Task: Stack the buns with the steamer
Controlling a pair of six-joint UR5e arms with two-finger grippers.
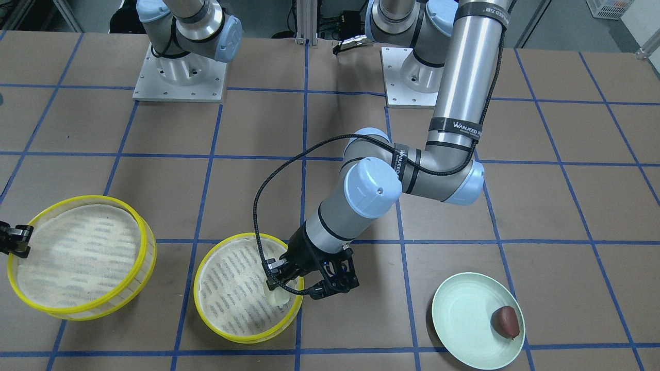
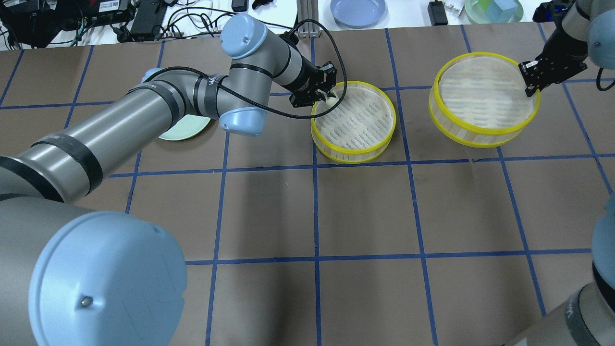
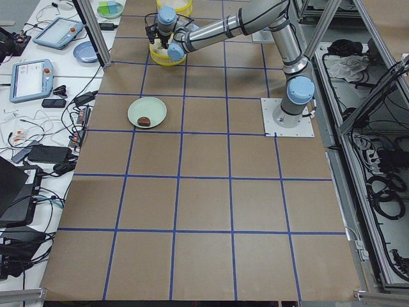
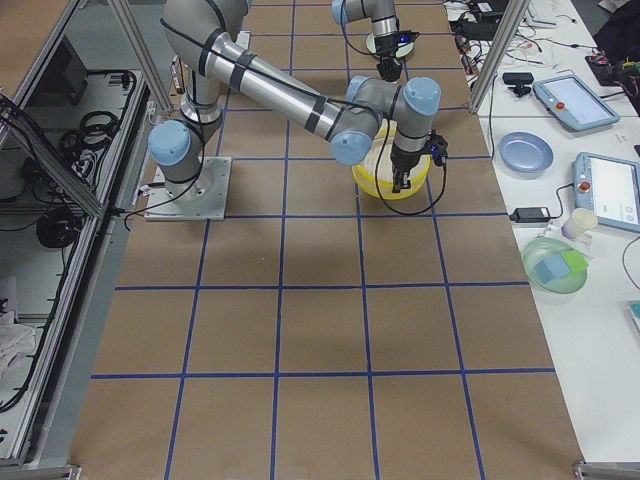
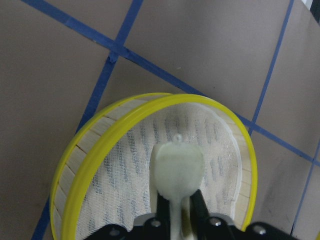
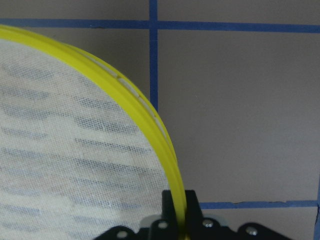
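Observation:
My left gripper [image 1: 281,294] is shut on the pale cream bun [image 5: 176,167] and holds it just inside the left edge of the middle yellow-rimmed steamer tray [image 2: 353,154], above its cloth liner. The bun also shows in the overhead view [image 2: 331,100]. My right gripper [image 2: 528,79] is shut on the rim of the second steamer tray [image 2: 480,132]; the right wrist view shows the fingers [image 6: 169,210] pinching the yellow rim [image 6: 150,125]. That tray looks slightly tilted. The dark reddish-brown bun [image 1: 505,322] lies on a pale green plate [image 1: 464,319].
The plate is partly hidden behind my left arm in the overhead view [image 2: 185,129]. The arm bases [image 1: 178,77] stand at the robot's table edge. A blue plate [image 2: 358,9], a green bowl [image 2: 495,9] and cables lie beyond the far edge.

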